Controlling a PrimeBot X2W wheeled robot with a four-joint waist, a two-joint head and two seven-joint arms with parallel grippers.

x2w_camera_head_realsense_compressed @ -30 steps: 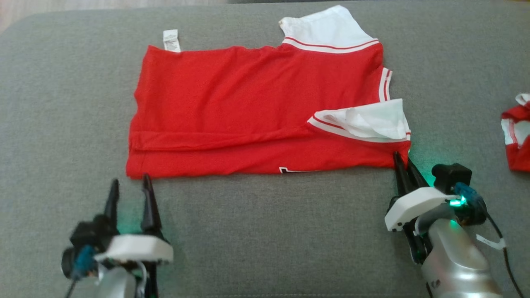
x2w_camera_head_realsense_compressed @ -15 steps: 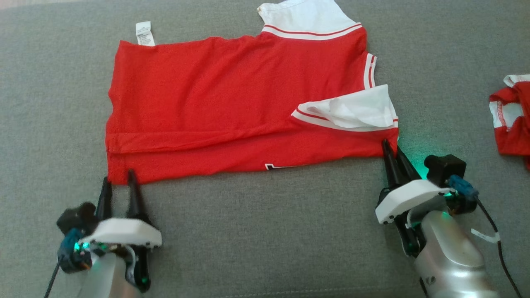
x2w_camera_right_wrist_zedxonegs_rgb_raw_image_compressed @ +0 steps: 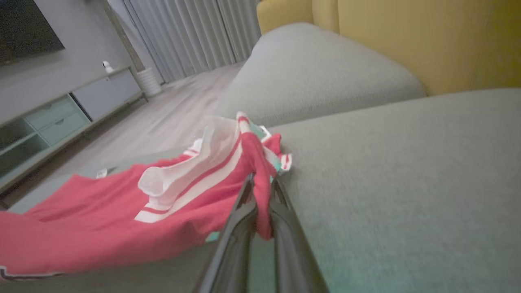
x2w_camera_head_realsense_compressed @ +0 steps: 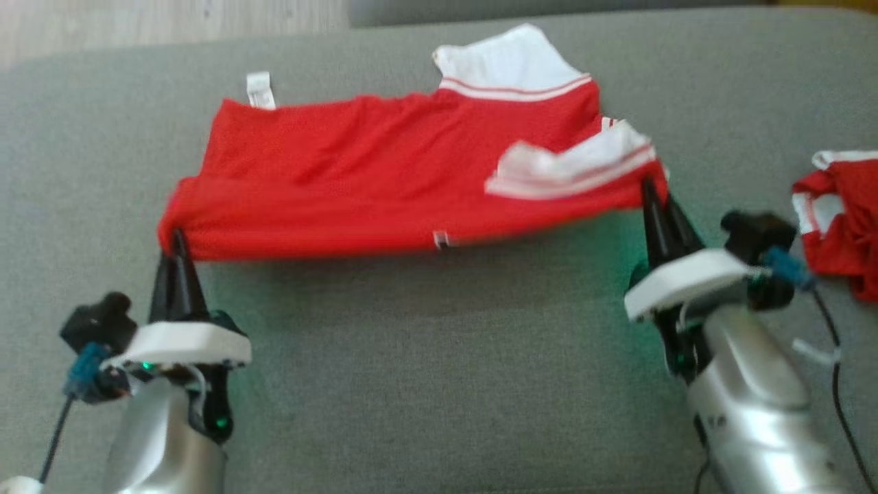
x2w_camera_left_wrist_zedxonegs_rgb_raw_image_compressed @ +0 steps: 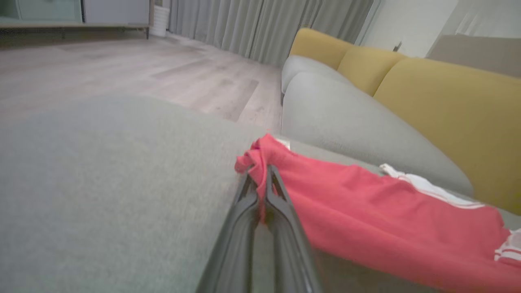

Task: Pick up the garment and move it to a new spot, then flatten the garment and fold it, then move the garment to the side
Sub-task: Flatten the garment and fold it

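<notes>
The garment (x2w_camera_head_realsense_compressed: 384, 178) is a red shirt with white sleeves and striped trim, spread across a grey cushion. Its near edge is raised off the cushion and stretched between both grippers. My left gripper (x2w_camera_head_realsense_compressed: 180, 240) is shut on the near left corner, which bunches at its tips (x2w_camera_left_wrist_zedxonegs_rgb_raw_image_compressed: 260, 173). My right gripper (x2w_camera_head_realsense_compressed: 651, 189) is shut on the near right corner beside a white sleeve (x2w_camera_right_wrist_zedxonegs_rgb_raw_image_compressed: 260, 179). The far edge with its white label (x2w_camera_head_realsense_compressed: 260, 90) still lies on the cushion.
A second red and white garment (x2w_camera_head_realsense_compressed: 840, 213) lies crumpled at the right edge of the grey cushion (x2w_camera_head_realsense_compressed: 439, 357). Wooden floor (x2w_camera_left_wrist_zedxonegs_rgb_raw_image_compressed: 122, 69) lies beyond the cushion's far left. A yellow sofa back (x2w_camera_left_wrist_zedxonegs_rgb_raw_image_compressed: 439, 106) and another grey cushion (x2w_camera_right_wrist_zedxonegs_rgb_raw_image_compressed: 317, 73) stand behind.
My left gripper moved forward and shut on the near left corner. Both grippers lifted the near edge and carried it toward the far side. The camera also shifted.
</notes>
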